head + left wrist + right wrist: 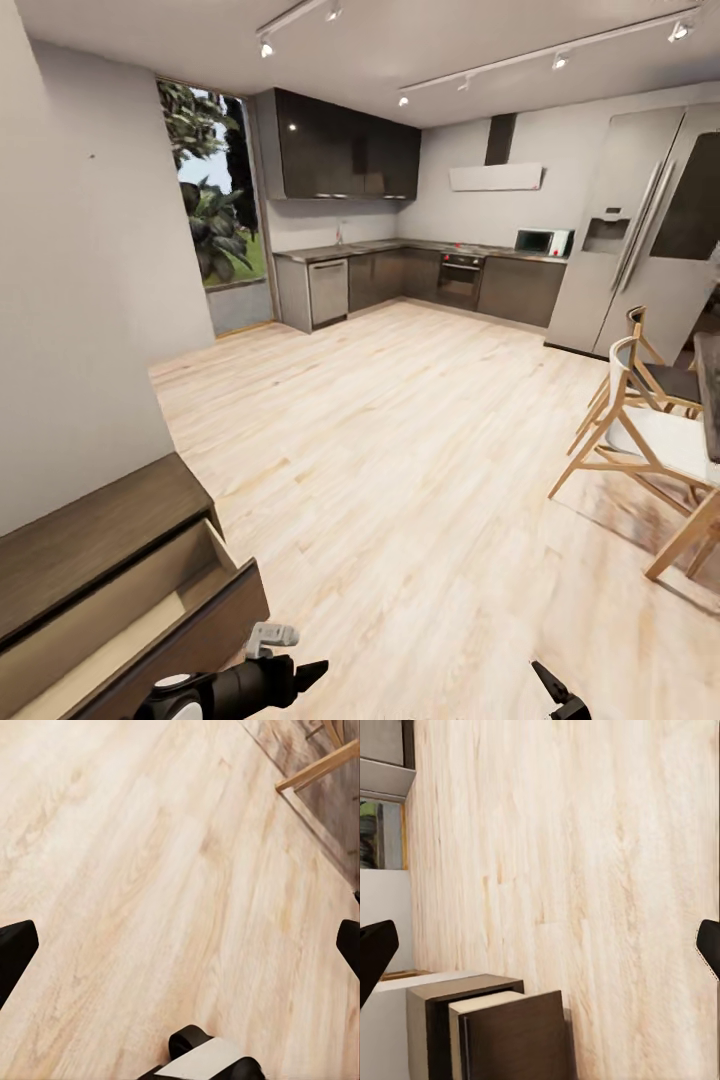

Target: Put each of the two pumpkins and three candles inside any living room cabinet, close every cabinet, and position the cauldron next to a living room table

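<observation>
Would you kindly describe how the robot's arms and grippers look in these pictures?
The left arm is a glossy black cylinder with white-grey fittings and a pale bracket on top. The left gripper and right gripper end in pointed matte black tips. No cables or markings are visible.

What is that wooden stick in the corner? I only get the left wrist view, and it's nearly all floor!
Observer: It's a chair leg. The head view shows two wooden chairs standing on the robot's right.
Operator: Where's the cabinet?
Observer: The cabinet is low down on the robot's left, against the wall.
Operator: Is it shut?
Observer: No. One drawer is pulled out, and its tan inside is showing.
</observation>
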